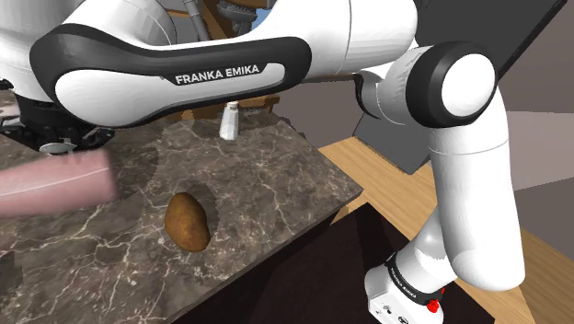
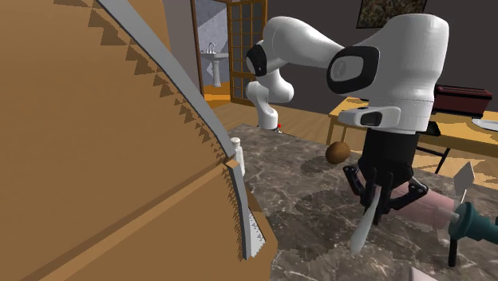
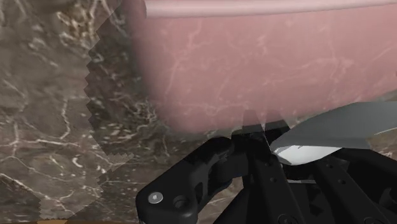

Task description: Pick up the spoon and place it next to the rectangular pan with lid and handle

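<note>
Keeping the fingers (image 3: 216, 172) clenched on the spoon (image 2: 361, 230), which hangs above the bench (image 2: 311, 191) just beside the pink pan (image 2: 435, 209), lower it straight onto bare marble near the pan wall, without touching it, before releasing.

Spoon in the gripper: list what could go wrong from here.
1. The spoon hangs slanted below the gripper, apparently clasped near one end. It may pivot or slip on the way down.
2. The pink pan lies very close ahead of the gripper. Lowering here may knock the spoon against the pan's wall, or leave it on the pan rather than beside it.
</note>
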You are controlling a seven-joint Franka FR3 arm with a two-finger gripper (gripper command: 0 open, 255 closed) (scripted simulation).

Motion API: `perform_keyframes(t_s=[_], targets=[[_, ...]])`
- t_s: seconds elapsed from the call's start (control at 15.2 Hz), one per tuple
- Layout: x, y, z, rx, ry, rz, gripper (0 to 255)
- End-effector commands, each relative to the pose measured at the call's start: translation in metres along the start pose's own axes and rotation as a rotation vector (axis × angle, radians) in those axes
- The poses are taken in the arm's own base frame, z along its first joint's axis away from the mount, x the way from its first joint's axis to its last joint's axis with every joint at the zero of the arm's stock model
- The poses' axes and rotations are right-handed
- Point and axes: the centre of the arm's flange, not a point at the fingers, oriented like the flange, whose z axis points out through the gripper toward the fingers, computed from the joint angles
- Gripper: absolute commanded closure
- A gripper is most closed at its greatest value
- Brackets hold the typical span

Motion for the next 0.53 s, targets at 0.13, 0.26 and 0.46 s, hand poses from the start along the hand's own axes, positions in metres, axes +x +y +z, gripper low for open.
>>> perform_keyframes(t_s=[0.13, 0.26, 0.46], targets=[[0.0, 0.002, 0.007, -0.013, -0.007, 0.0, 0], [0.0, 0.003, 0.007, -0.013, -0.007, 0.0, 0], [-0.001, 0.002, -0.006, -0.012, -0.007, 0.0, 0]])
